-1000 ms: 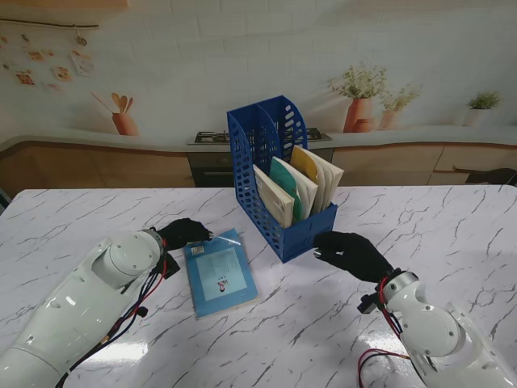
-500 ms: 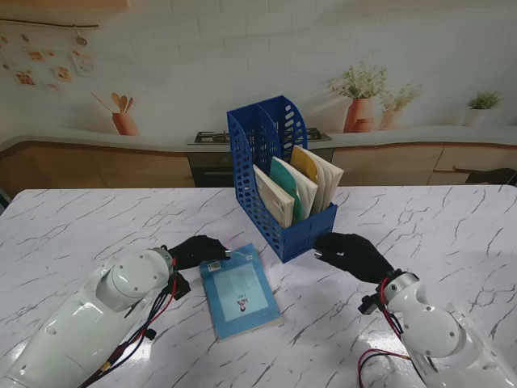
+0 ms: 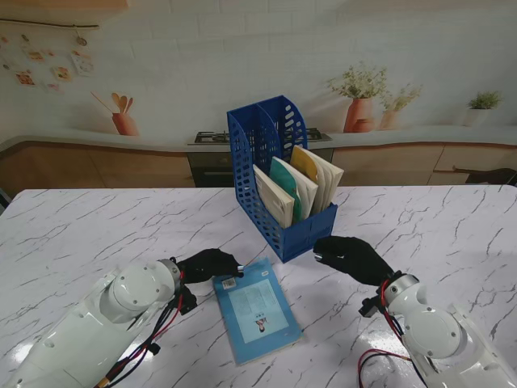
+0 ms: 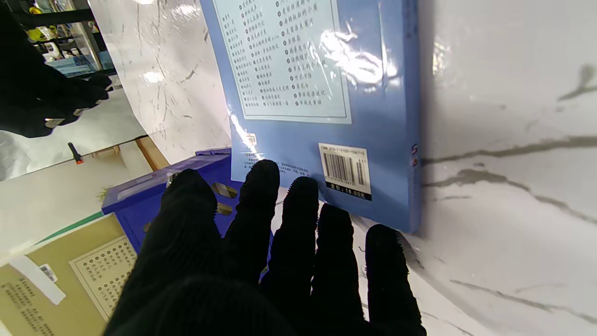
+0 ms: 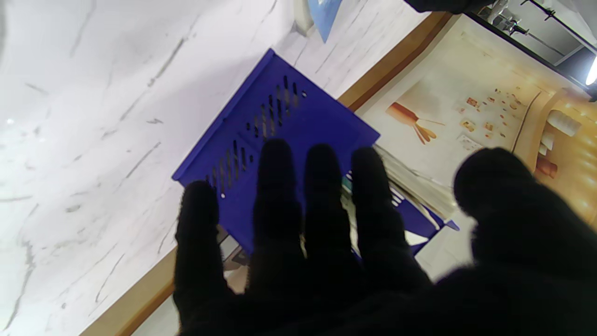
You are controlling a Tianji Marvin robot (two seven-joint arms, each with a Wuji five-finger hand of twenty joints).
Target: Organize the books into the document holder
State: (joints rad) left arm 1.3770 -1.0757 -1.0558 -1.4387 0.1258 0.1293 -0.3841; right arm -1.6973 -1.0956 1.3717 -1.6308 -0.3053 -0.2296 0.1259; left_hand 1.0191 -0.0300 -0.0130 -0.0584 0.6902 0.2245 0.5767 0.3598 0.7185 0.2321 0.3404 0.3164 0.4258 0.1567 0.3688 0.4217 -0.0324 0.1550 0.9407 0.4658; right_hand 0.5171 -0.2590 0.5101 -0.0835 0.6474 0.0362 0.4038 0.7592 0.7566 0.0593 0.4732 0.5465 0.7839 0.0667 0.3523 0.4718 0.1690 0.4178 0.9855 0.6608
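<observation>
Counting three books [image 3: 297, 187] filed in the blue document holder [image 3: 279, 174]; we leave one blue book [image 3: 257, 309] flat on the worktop [image 3: 97, 226], left hand [image 3: 208, 263] fingers spread at its edge holding nothing, right hand [image 3: 349, 255] spread and empty by the holder.

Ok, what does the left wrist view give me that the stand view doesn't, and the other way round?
Only the left wrist view: the book's printed contents list, its barcode label read close up, and the left hand's fingertips resting at the book's edge.

Only the stand view: the whole holder with three books standing in it, the right hand at its front corner, and both arms.

Both: the blue book flat on the marble table, the left hand at its far left corner, and part of the holder.
</observation>
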